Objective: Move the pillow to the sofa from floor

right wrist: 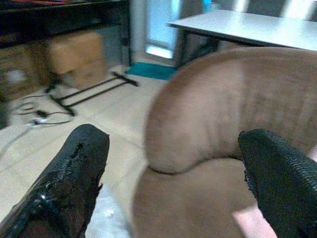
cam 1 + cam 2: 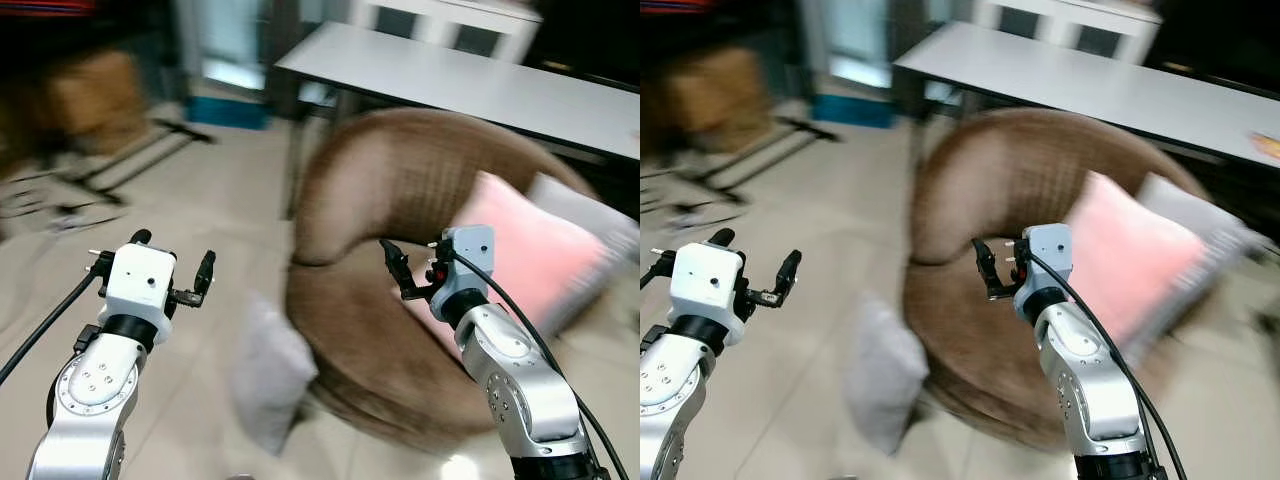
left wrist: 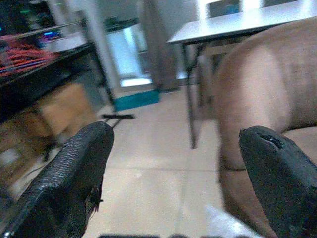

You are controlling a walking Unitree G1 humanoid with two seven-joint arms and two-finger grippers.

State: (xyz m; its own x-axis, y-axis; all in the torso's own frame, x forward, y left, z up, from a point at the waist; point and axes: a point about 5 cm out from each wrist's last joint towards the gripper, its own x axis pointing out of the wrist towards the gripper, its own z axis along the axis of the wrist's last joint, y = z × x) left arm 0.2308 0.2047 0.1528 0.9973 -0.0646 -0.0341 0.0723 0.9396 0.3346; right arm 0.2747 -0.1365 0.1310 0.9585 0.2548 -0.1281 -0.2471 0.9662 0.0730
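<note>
The grey pillow (image 2: 270,375) leans against the brown sofa (image 2: 400,200) at 6 o'clock. Both the left gripper (image 2: 172,268) and right gripper (image 2: 415,268) hover spread, empty. Motion blur risks a misjudged reach.

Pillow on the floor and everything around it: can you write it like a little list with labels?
floor pillow: grey pillow on the tiled floor, leaning against the front of the sofa
sofa: round brown sofa
on the sofa: pink pillow and another grey cushion behind it
left gripper: open, raised above the floor, holding nothing
right gripper: open, raised in front of the sofa seat, holding nothing
behind the sofa: white table
picture: blurred
</note>
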